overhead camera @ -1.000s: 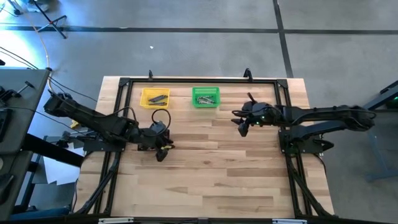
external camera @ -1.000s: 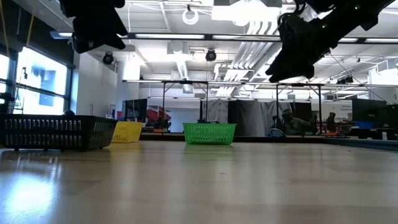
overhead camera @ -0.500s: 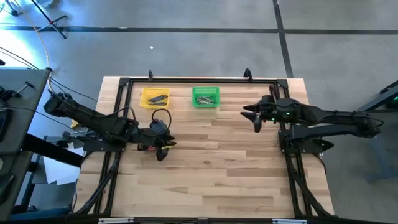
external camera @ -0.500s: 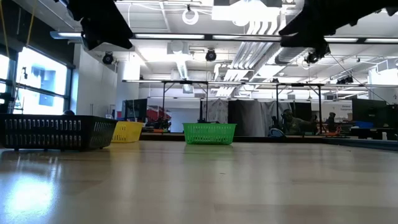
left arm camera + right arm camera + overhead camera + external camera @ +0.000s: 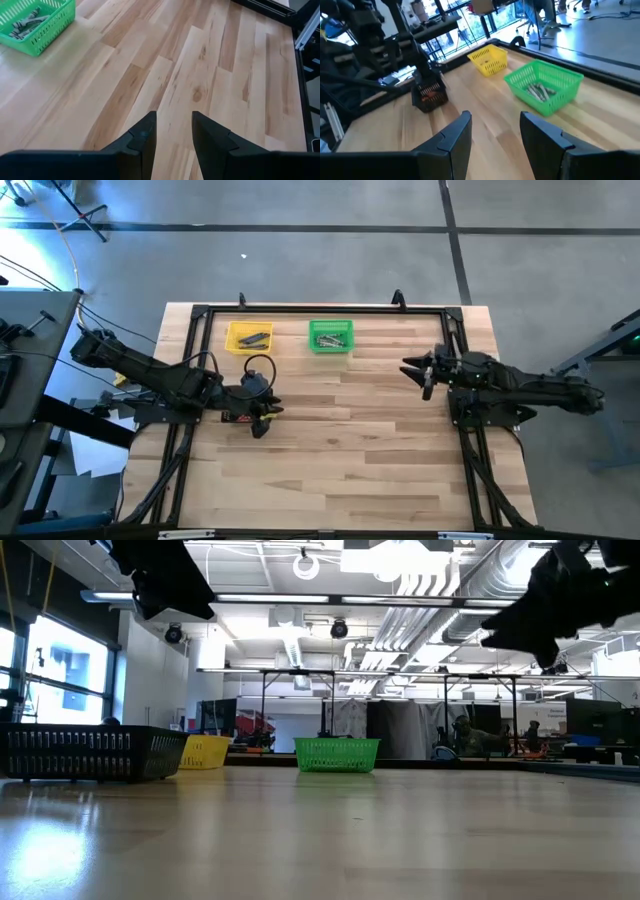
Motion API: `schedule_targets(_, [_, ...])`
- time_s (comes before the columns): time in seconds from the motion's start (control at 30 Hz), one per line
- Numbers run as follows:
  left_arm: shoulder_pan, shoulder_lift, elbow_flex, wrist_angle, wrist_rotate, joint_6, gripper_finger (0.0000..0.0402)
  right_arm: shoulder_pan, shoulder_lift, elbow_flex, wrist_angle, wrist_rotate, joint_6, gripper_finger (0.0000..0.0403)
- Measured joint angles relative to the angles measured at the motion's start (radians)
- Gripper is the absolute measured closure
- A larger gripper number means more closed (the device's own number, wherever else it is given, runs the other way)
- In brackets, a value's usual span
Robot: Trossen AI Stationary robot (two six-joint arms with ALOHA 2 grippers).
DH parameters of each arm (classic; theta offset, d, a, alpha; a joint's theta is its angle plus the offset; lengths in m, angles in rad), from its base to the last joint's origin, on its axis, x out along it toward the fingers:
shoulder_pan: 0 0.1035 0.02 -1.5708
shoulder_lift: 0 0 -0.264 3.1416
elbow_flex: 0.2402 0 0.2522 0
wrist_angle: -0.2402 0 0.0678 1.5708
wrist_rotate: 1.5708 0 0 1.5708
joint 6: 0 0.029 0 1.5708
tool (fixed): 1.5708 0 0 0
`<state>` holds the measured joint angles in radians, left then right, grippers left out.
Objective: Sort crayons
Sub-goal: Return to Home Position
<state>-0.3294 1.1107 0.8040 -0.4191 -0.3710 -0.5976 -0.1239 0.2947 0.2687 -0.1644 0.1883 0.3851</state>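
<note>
Grey crayons (image 5: 330, 337) lie in the green bin (image 5: 312, 346), and also show in the right wrist view (image 5: 540, 91). Dark crayons (image 5: 254, 338) lie in the yellow bin (image 5: 232, 346). Orange-red crayons (image 5: 431, 94) lie in the black mesh bin (image 5: 437, 102), which stands under my left arm. My left gripper (image 5: 268, 414) is open and empty above bare table at the left middle, as the left wrist view (image 5: 173, 117) shows. My right gripper (image 5: 424, 374) is open and empty, raised over the table's right side, right of the green bin.
The black bin (image 5: 90, 752) stands toward the table's left edge in the low view, nearer than the yellow bin (image 5: 205, 751) and the green bin (image 5: 337, 754). A dark metal frame (image 5: 320, 309) runs along the table's edges. Bare wood (image 5: 340, 450) fills the middle and near half.
My right gripper has drawn back from beside the green bin toward the table's right edge, staying open and empty. The bins and crayons have not moved.
</note>
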Motion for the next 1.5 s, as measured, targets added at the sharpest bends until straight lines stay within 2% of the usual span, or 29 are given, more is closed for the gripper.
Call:
schedule_targets(0.27, [0.0,0.0,0.0,0.001,0.0,-0.003,0.0291,0.002,-0.179,-0.111,-0.13,0.0,0.0,0.0242])
schedule_targets(0.5, [0.0,0.0,0.0,0.001,0.002,-0.027,0.0291,0.0,-0.29,-0.138,-0.253,-0.004,0.0,0.0242])
schedule_targets(1.5, [0.002,0.0,0.0,0.005,0.002,0.02,0.0291,0.0,-0.282,-0.137,-0.242,-0.012,0.0,0.0242])
